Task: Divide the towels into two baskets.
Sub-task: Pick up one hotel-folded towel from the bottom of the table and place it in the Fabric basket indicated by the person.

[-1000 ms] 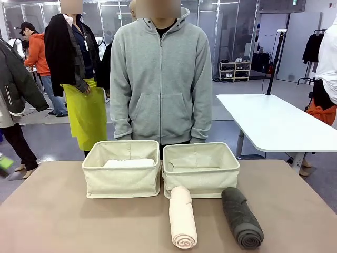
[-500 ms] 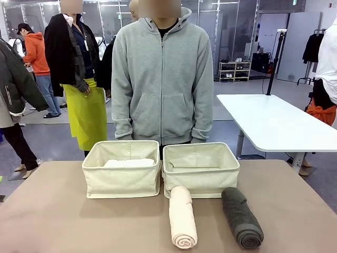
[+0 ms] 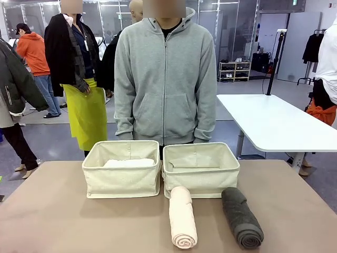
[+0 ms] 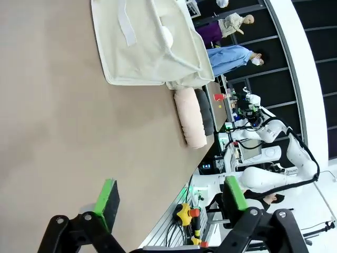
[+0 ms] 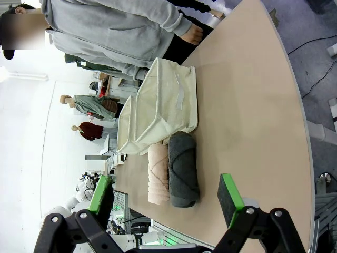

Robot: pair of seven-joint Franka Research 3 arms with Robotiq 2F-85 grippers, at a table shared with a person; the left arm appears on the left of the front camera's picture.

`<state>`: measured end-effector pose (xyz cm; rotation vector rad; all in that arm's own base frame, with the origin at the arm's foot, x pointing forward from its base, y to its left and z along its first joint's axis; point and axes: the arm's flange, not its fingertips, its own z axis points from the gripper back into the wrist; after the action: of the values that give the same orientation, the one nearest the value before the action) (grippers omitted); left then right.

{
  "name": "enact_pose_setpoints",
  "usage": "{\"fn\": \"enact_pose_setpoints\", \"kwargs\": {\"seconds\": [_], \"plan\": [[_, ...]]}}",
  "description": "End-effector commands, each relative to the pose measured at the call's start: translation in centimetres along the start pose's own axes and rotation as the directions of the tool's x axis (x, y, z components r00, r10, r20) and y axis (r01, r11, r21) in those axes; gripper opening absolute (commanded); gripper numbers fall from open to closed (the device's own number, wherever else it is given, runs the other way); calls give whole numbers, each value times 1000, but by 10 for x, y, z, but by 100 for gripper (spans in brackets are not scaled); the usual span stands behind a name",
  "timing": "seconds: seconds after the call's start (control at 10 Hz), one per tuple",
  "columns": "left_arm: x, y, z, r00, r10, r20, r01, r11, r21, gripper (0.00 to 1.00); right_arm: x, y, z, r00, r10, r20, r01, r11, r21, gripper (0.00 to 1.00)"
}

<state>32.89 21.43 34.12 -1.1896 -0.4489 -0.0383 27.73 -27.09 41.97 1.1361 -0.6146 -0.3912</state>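
Tan bench (image 3: 63, 211), person (image 3: 164, 79) in a grey hoodie at the far side. Left fingers (image 4: 108, 199) wide open, empty, above bare bench. Left basket (image 3: 121, 182) holds the white towel (image 3: 129, 163). Right basket (image 3: 202, 182) sits against it with a pale roll (image 3: 195, 161) inside. Peach-pink towel (image 3: 182, 217) and dark grey towel (image 3: 241, 217) lie on the bench, touching the right basket's front, apart from each other. Right fingers (image 5: 101, 195) wide open, empty.

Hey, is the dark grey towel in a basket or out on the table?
Out. The dark grey towel lies rolled on the table, just in front of the right basket, beside the peach-pink towel.
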Motion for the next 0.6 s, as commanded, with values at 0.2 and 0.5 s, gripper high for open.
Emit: {"fn": "enact_pose_setpoints", "kwargs": {"seconds": [0.2, 0.5], "plan": [[-1, -5, 3, 1000, 10, -12, -10, 1000, 7, 100, 0, 3, 1, 1000, 4, 5, -4, 1000, 11, 100], [-1, -5, 3, 1000, 10, -12, -10, 1000, 7, 100, 0, 3, 1, 1000, 4, 5, -4, 1000, 11, 100]]}}
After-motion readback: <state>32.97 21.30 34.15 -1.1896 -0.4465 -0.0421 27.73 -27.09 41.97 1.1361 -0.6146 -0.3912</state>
